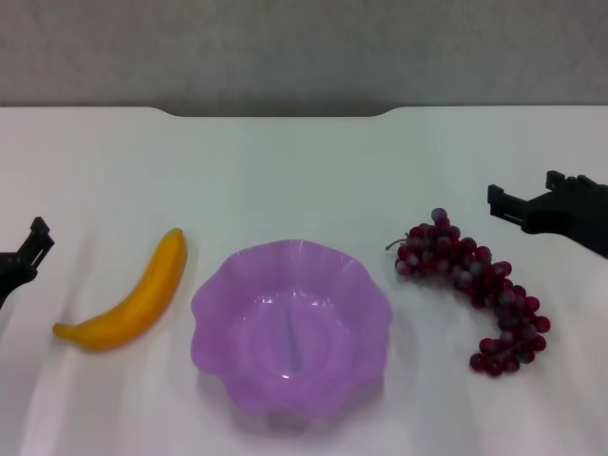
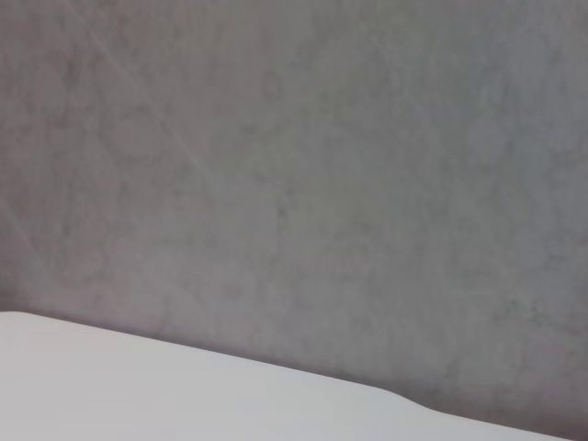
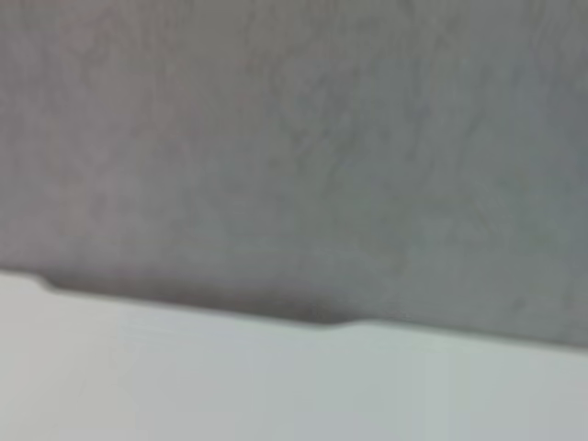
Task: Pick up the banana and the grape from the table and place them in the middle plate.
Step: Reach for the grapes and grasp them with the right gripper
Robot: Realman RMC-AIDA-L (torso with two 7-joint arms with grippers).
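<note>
The yellow-orange banana point(image 1: 128, 294) lies on the white table point(image 1: 285, 180) just left of the purple scalloped middle plate point(image 1: 228, 290), which holds nothing. The bunch of dark red-purple grapes point(image 1: 475, 280) lies just right of the plate. My left gripper point(image 1: 34, 237) is at the left edge of the head view, left of the banana and apart from it. My right gripper point(image 1: 518, 198) is at the right edge, beyond and right of the grapes and apart from them. Both wrist views show only the table's far part point(image 2: 138, 386) point(image 3: 276, 386) and the wall.
The table's far edge has a notch point(image 1: 275, 112) in the middle, with a grey wall point(image 1: 304, 47) behind it. Bare tabletop lies between the plate and the far edge.
</note>
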